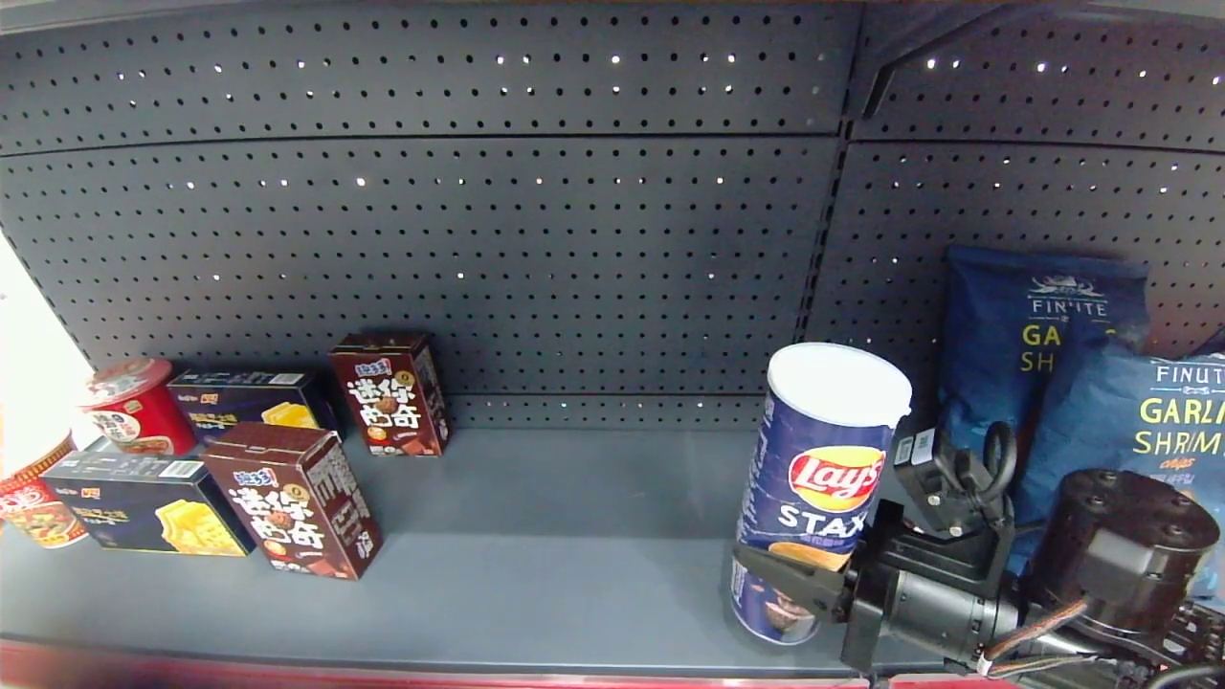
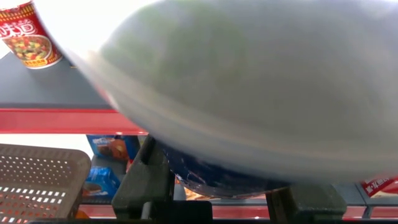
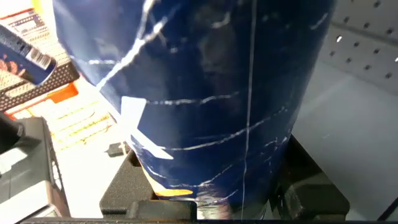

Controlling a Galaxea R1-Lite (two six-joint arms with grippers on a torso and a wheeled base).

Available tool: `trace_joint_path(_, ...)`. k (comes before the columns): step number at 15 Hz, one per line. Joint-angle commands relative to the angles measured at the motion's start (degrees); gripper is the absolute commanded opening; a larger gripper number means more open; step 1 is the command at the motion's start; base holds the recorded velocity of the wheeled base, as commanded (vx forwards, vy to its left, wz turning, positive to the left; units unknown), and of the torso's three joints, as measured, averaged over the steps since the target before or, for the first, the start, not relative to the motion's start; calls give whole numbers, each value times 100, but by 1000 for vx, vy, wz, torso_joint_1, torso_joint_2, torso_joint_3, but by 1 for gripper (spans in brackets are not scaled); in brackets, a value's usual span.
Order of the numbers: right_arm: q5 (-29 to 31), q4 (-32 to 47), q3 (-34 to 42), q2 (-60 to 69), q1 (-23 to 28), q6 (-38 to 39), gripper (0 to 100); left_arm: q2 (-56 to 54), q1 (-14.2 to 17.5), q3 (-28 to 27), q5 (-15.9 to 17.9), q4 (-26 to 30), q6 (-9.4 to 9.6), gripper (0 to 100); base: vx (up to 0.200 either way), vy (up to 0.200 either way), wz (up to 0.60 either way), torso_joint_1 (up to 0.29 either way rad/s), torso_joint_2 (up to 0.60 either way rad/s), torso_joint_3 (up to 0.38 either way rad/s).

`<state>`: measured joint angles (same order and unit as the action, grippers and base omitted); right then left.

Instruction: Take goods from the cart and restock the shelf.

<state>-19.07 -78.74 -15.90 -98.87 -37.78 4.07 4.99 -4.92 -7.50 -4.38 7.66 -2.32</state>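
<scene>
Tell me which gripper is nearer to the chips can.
Right. The right gripper clamps the chips can; the left gripper is at the shelf's other end, by the noodle cup.

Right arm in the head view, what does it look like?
Matte black. The right gripper has angular fingers, the wrist camera above them carrying white barcode stickers. Behind sits a round joint housing with screw holes, a looped black cable and a red-and-white braided cable.
</scene>
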Motion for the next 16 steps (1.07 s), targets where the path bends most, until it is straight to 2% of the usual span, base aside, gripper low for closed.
trace_joint_path(1,-18,-89,69,-230,-10,6,0,2,0,-15,-2,-1,3,0,0,0,0,0,0,0)
trace_joint_path(6,-89,-1126,16,-1407,-28,103,0,2,0,29,-11,-1,-6,0,0,0,0,0,0,0)
trace_joint_path(12,-115,-1126,-36,-1706,7,138,0,2,0,99,-2,-10,-23,0,0,0,0,0,0,0)
trace_joint_path(16,-124,-1126,-379,-1812,25,129,0,2,0,187,-11,-80,-23,0,0,0,0,0,0,0)
